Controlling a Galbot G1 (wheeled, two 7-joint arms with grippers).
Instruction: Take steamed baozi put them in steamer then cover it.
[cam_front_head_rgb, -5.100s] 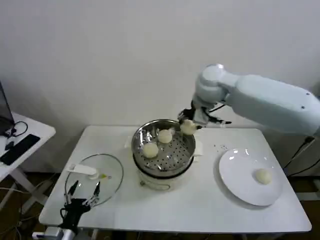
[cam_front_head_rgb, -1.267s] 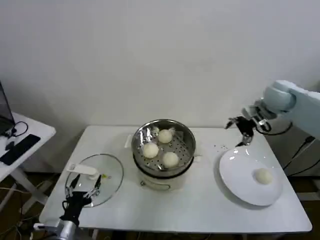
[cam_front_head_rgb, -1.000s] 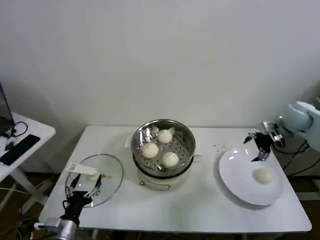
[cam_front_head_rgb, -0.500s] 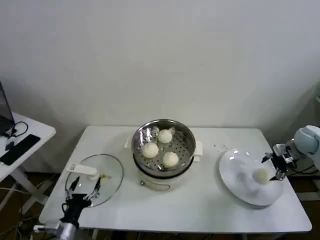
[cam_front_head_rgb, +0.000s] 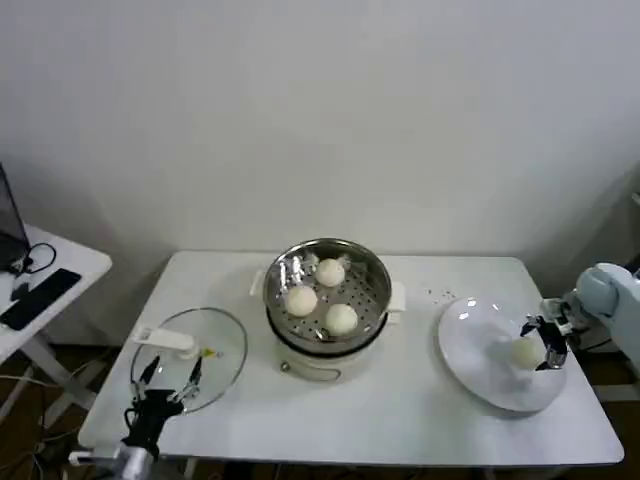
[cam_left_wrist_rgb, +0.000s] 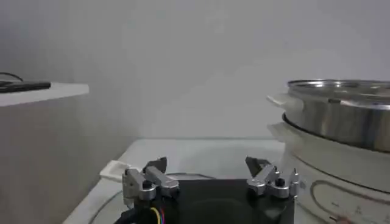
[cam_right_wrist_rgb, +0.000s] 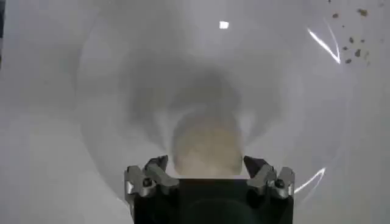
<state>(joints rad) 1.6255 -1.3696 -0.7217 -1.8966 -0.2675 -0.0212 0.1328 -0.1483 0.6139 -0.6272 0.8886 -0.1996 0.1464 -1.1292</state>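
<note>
Baozi (cam_front_head_rgb: 525, 352), the last one on the plate (cam_front_head_rgb: 480, 355), sat right at the right hand (cam_front_head_rgb: 548, 344), on its inner side toward the steamer (cam_front_head_rgb: 327, 296). In the right wrist view the bun (cam_right_wrist_rgb: 206, 146) lay between the two fingers (cam_right_wrist_rgb: 146, 178), which stood apart on either side of it; whether they touched the dough could not be told. The right hand (cam_right_wrist_rgb: 207, 176) hung low over the plate (cam_right_wrist_rgb: 109, 79), whose glossy surface curved around the bun on all sides. A few dark crumbs (cam_right_wrist_rgb: 350, 42) lay on the bench (cam_right_wrist_rgb: 30, 122) just past the plate's rim, well ahead of the hand.

Three more buns (cam_front_head_rgb: 322, 295) rested on the perforated floor of the steamer, well apart from the right hand, across the bench (cam_front_head_rgb: 400, 400) in the middle. The steamer was uncovered.

The cover (cam_front_head_rgb: 195, 350) lay flat on the bench beyond the steamer from the right hand, with its white knob (cam_front_head_rgb: 165, 338) on top. The left hand (cam_front_head_rgb: 165, 385) hovered at the near edge of the cover, fingers spread apart and holding nothing. From the left wrist view the left hand (cam_left_wrist_rgb: 210, 182) was low to the bench, with the steamer (cam_left_wrist_rgb: 341, 115) rising close beside it and the knob (cam_left_wrist_rgb: 116, 170) just ahead of one finger (cam_left_wrist_rgb: 143, 181).
</note>
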